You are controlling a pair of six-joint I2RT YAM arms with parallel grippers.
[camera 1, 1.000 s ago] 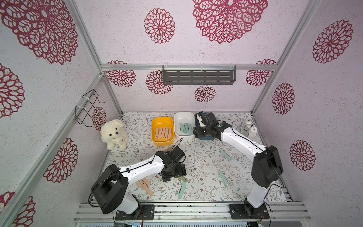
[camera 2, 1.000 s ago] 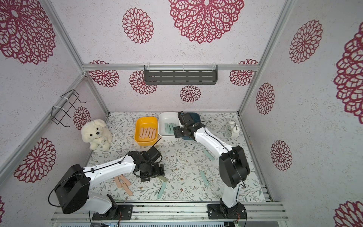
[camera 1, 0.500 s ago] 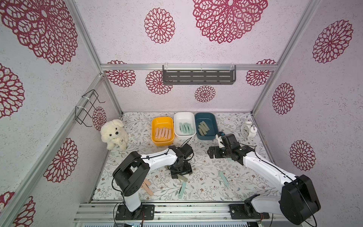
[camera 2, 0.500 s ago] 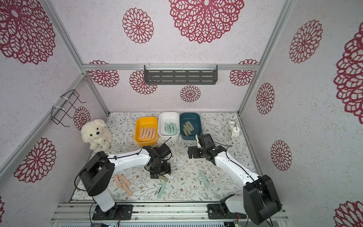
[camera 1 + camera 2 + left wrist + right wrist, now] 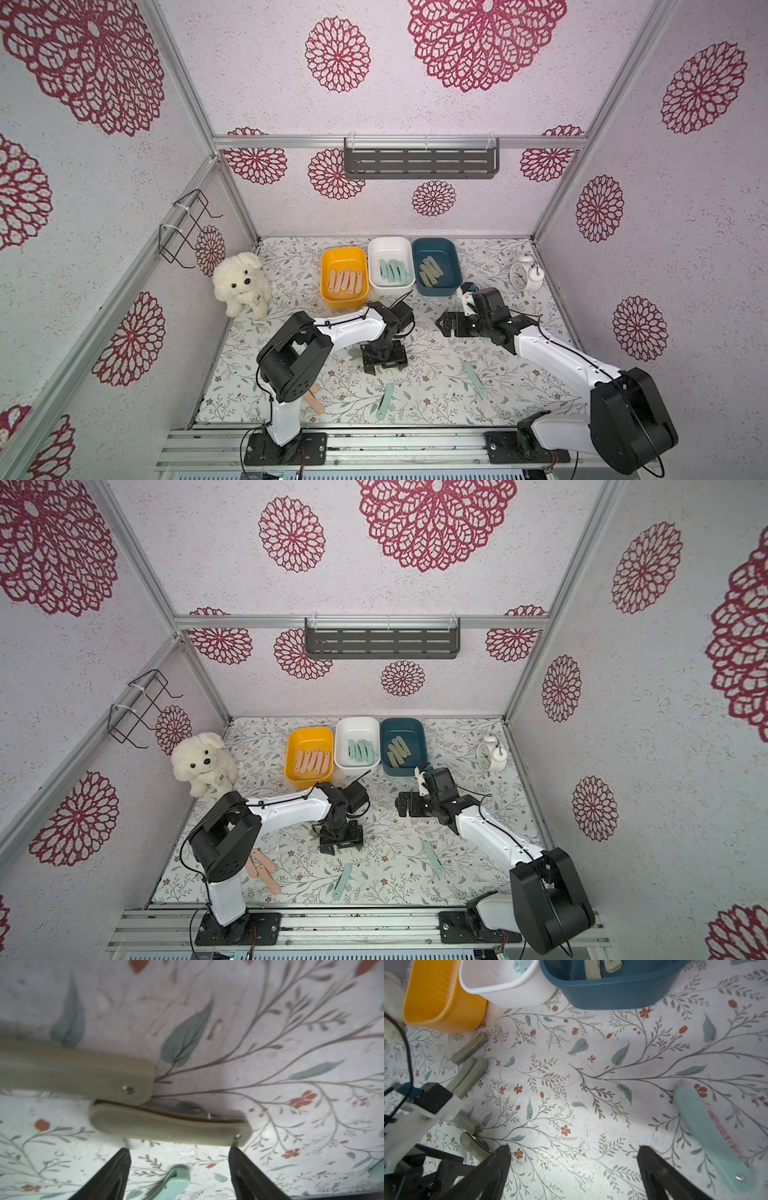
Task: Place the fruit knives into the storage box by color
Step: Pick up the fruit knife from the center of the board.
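Observation:
Three storage boxes stand at the back: yellow [image 5: 325, 276] holds peach fruit knives, white [image 5: 390, 240] mint ones, blue [image 5: 434, 240] sage ones. My left gripper [image 5: 384, 368] points down at the mat, open, and a sage knife [image 5: 170, 1126] lies just past its fingertips [image 5: 122, 1159]. More sage knives [image 5: 467, 1076] lie beside that arm. My right gripper [image 5: 442, 324] hovers open over bare mat, nothing between its fingers [image 5: 652, 1159]. Loose mint knives [image 5: 385, 401] [image 5: 474, 378] and peach knives [image 5: 264, 861] lie near the front.
A white plush dog [image 5: 243, 284] sits at the back left and a white alarm clock [image 5: 524, 274] at the back right. A wire rack [image 5: 183, 228] hangs on the left wall, a grey shelf [image 5: 419, 164] on the back wall.
My right gripper has drawn back from over the blue box to the middle of the mat and stands wider open. My left gripper has settled over the sage knives, its jaws slightly narrower.

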